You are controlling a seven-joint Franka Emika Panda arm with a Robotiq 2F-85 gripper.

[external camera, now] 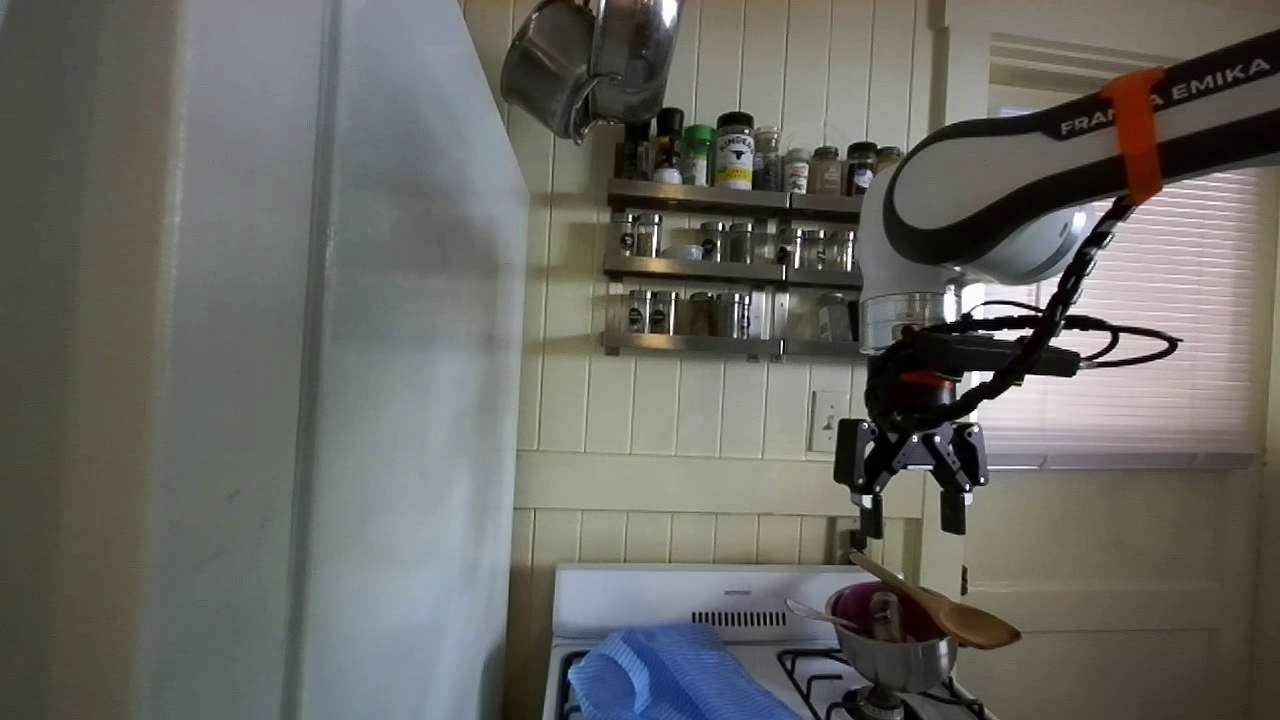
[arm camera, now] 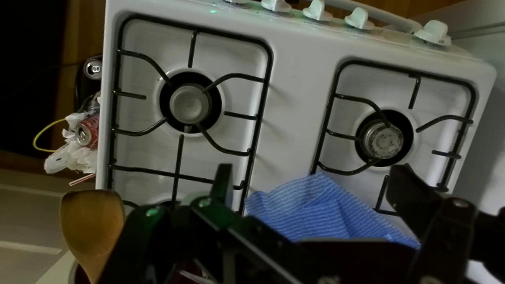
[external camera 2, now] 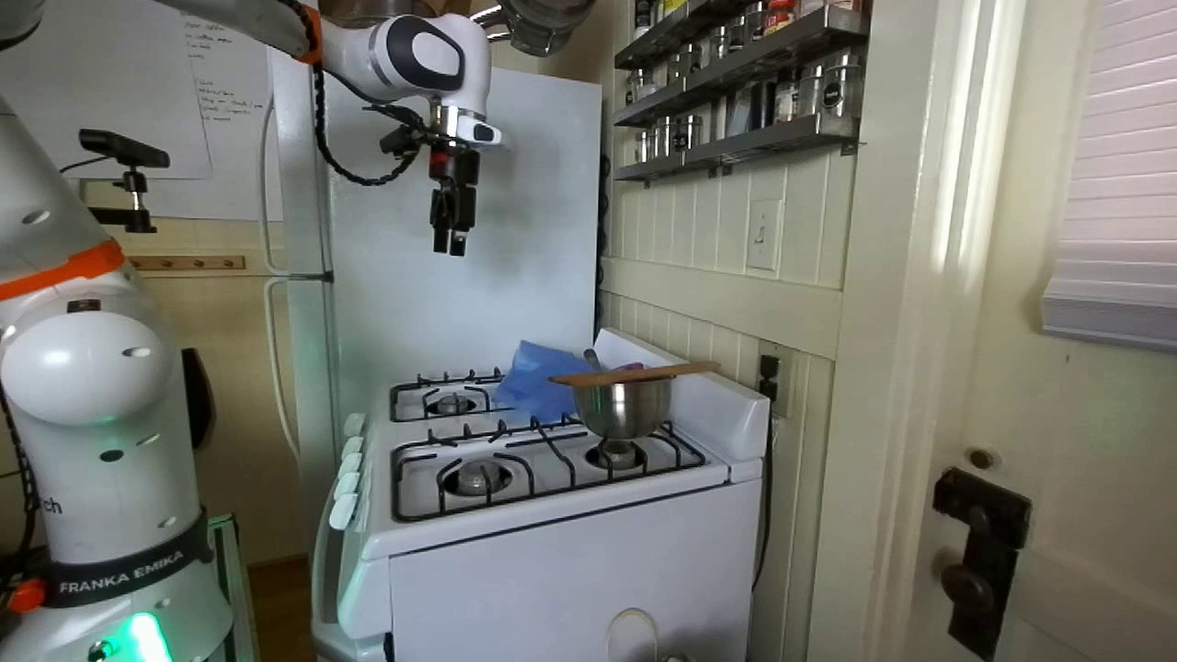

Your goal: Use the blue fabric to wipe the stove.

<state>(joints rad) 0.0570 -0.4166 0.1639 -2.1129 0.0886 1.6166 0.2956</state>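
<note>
One refrigerator (external camera 2: pixel 542 230), pale, standing just beside the stove (external camera 2: pixel 570 561). The stove itself, white: by my judgement it is awaiting the whole of its wipe, since nothing is rubbing at it. One robot arm (external camera: pixel 985 185), which I am holding out over the stove. Black grates (arm camera: pixel 357 98), spanning the stove's upper surface. One piece of blue fabric (arm camera: pixel 311 209), striped and rumpled, lying loose toward the back of the stove and apparently lapping over a grate's edge; its pick-up is standing undone, and the wiping strokes are waiting on that. One metal bowl (external camera 2: pixel 625 411), sitting toward the back, on the side away from the refrigerator and near the fabric; I am expecting to work around it. One gripper (external camera: pixel 912 520), hanging well above the stove, jaws standing wide apart and grasping nothing; I am reckoning its descent and grasp as outstanding. One wooden spoon (arm camera: pixel 90 227), resting across the bowl's rim.
</note>
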